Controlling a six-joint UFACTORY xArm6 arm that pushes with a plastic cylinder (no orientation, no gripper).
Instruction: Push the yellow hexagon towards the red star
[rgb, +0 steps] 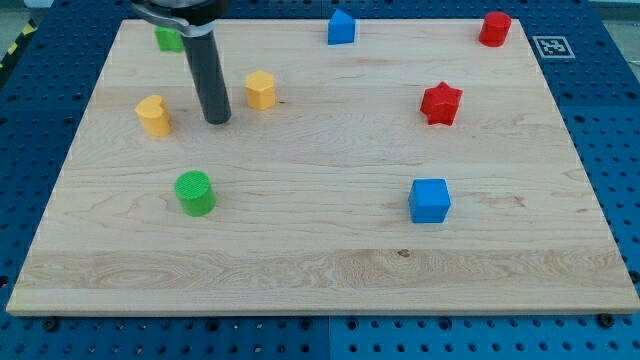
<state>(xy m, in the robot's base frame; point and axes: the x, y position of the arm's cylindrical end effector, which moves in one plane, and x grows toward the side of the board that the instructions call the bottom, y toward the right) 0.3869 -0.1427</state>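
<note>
The yellow hexagon (261, 89) stands on the wooden board toward the view's upper left. The red star (441, 103) stands to the view's right of it, at about the same height, with a wide gap of bare board between them. My tip (217, 120) rests on the board just left of and slightly below the yellow hexagon, a small gap apart from it. The dark rod rises from the tip toward the view's top.
A yellow heart-like block (154, 115) lies left of my tip. A green cylinder (195, 192) sits below. A green block (168, 39) is partly hidden behind the rod. A blue block (341, 27), a red cylinder (494, 28) and a blue cube (430, 200) stand elsewhere.
</note>
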